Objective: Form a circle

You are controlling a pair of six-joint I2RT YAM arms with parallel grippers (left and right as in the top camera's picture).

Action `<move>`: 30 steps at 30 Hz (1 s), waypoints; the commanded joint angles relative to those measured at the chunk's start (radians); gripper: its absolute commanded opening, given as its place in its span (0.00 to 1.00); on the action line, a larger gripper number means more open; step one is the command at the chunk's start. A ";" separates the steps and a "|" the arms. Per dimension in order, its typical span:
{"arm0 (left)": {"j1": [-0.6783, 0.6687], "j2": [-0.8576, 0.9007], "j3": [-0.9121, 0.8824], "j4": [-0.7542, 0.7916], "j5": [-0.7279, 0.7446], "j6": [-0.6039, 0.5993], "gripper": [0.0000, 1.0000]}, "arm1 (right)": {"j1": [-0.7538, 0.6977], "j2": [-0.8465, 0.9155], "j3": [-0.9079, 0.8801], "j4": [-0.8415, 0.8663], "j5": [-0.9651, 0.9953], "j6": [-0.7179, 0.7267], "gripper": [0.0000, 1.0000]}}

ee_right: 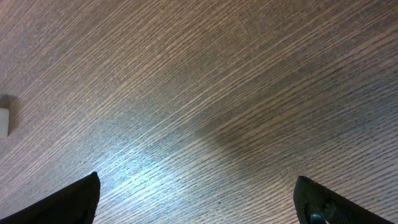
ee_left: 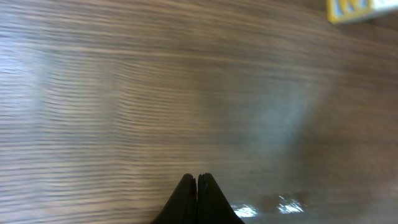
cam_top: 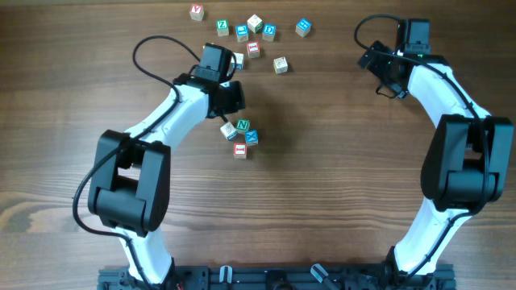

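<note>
Left claw point(cam_top: 232, 101) is clenched, tips pinched together on nothing, as the left wrist view shows point(ee_left: 197, 179), with bare wooden table point(cam_top: 339, 161) under it. Just beside it, on the side toward the robot's base, sits the circle point(cam_top: 240, 137). From overhead I count four little cubes there: a pale one nearest the claw, the green "N", a blue one and a red one at the near end. Honestly it's more of a curve than a ring, bulging to the right and gaping on the left. If there's a fifth cube, I can't see it.

Right claw point(cam_top: 389, 76) hangs well apart on the far right with its jaws spread wide and nothing between them point(ee_right: 196, 180). So the left arm is clearly the nearer one for any nudge.

The loose letter cubes point(cam_top: 268, 32) lie scattered beyond the left claw, on the far side from the ring. To my eye the next move is bringing the closed, empty left claw over to the ring's cubes. The wrist camera catches a yellow-edged cube point(ee_left: 351, 9) at its top corner; which one it is, I can't say.

No tray, no bowl, no box anywhere; everything sits straight on the wood.
</note>
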 commanded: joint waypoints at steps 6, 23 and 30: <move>-0.075 0.014 0.006 -0.003 -0.026 0.002 0.04 | 0.002 0.017 -0.004 0.002 0.010 -0.013 1.00; -0.080 0.029 0.006 -0.042 -0.113 0.002 0.04 | 0.002 0.017 -0.004 0.002 0.010 -0.013 1.00; -0.080 0.029 0.006 -0.074 -0.112 0.002 0.04 | 0.002 0.017 -0.004 0.002 0.010 -0.013 1.00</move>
